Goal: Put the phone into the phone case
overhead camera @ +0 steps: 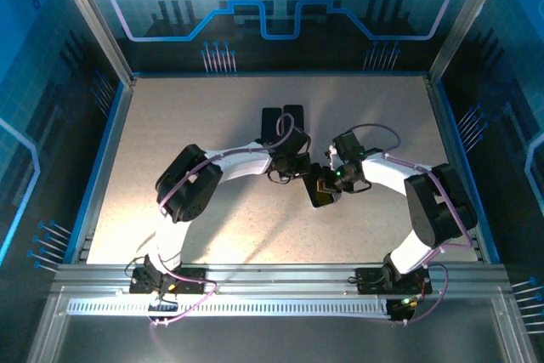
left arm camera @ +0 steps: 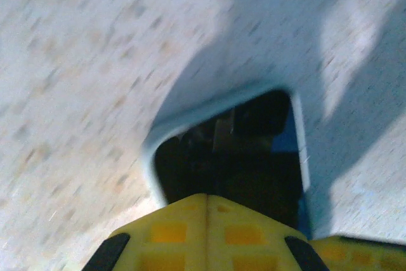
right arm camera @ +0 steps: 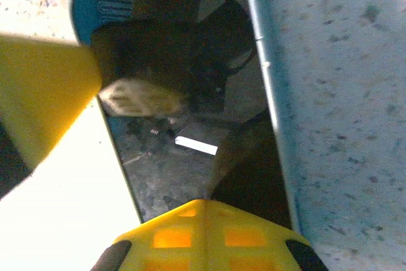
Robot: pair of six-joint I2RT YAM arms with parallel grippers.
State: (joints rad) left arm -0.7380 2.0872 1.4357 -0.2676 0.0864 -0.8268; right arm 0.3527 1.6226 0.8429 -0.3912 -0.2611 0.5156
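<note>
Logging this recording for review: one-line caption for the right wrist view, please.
Right gripper, shut, close above the glossy dark phone lying on the speckled table.

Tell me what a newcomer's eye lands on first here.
Both arms meet mid-table, with the left end effector and the right end effector shut, tips at a glossy dark phone. Farther back lie two dark flat pieces, apart from the phone.

overhead camera looks steeply down on the whole surface (overhead camera: pixel 170 125); both wrist cameras face down, very near the same phone (right arm camera: pixel 190 157).
</note>
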